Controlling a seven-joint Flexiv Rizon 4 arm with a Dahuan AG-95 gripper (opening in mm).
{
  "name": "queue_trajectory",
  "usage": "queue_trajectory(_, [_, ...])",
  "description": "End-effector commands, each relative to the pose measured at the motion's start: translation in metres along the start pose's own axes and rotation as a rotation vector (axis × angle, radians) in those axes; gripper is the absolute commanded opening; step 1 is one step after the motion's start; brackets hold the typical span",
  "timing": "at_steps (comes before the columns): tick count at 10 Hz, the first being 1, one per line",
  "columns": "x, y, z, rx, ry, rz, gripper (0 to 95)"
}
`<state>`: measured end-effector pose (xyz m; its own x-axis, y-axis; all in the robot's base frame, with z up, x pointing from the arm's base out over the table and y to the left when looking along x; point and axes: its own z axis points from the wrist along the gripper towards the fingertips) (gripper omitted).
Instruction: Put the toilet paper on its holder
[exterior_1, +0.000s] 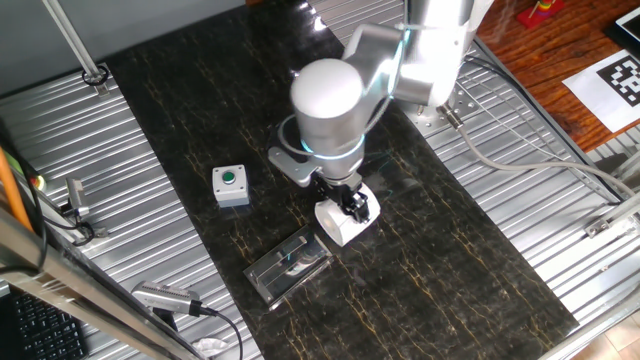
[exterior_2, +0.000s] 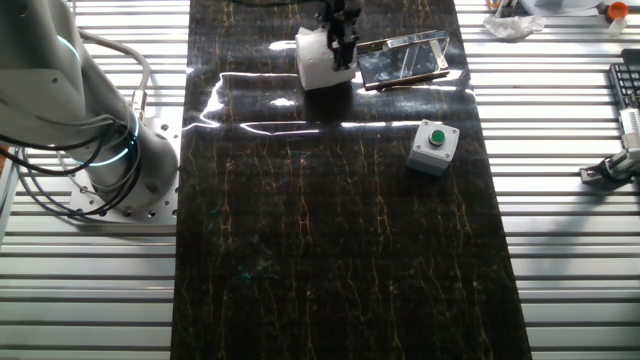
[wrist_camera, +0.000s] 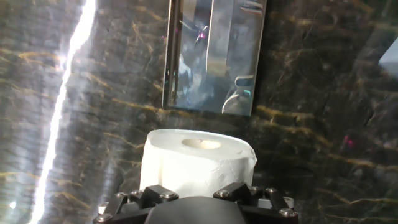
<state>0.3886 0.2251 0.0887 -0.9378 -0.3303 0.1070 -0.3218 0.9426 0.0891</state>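
The robot's fingers (exterior_1: 352, 208) grip the toilet paper (exterior_1: 343, 222) lying on its side on the dark table (exterior_1: 450, 260), just beside the shiny metal holder (exterior_1: 288, 266), with the placing still to be done.

One roll (exterior_1: 335, 222), one holder (exterior_1: 288, 266), one button box (exterior_1: 231, 186)
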Motion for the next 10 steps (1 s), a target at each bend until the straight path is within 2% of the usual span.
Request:
queue_trajectory(1, [-0.004, 0.000, -0.001, 0.004, -0.004, 0.001, 0.0])
queue_trajectory(5, [-0.011, 0.000, -0.002, 0.007, -0.003, 0.004, 0.0])
queue_trajectory(8, [-0.020, 0.000, 0.002, 0.008, -0.005, 0.013, 0.0])
queue_trajectory(10, [-0.028, 0.002, -0.002, 0.013, -0.006, 0.018, 0.0])
